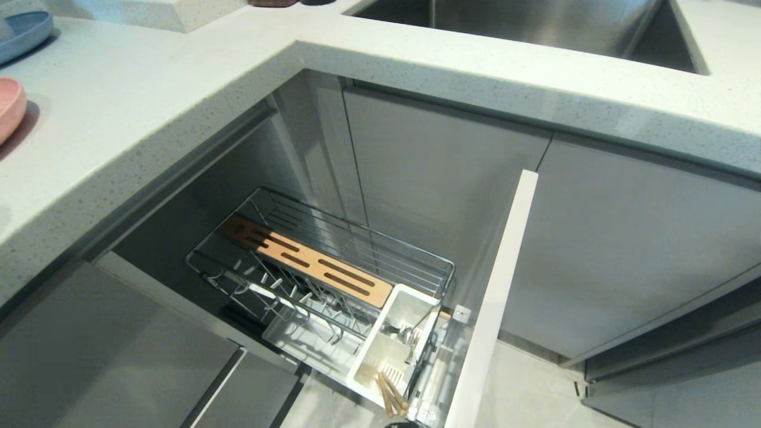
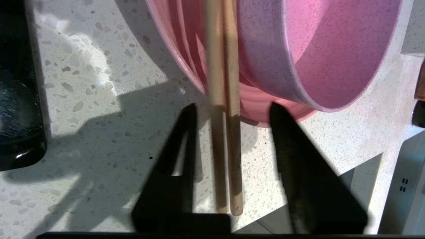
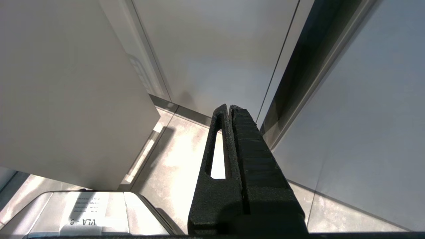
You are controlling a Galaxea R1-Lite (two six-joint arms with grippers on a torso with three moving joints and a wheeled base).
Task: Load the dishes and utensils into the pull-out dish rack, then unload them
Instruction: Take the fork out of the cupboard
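The left hand (image 2: 230,109) hangs half open over the table (image 2: 99,132), its fingers (image 2: 186,132) straddling 2 chopsticks (image 2: 225,149) without gripping them. The chopsticks lean on the pink plate (image 2: 259,106). The right hand (image 3: 229,111) is closed and empty.

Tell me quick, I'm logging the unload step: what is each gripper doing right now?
Left gripper: open, fingers either side of the chopsticks lying against the pink plate, not clamping them.
Right gripper: shut, empty, parked beside the cabinet.

Head view: high, angled down at pull-out dish rack (image 1: 321,285). Wrist views: close, left over countertop (image 2: 83,132), right toward floor (image 3: 172,159).
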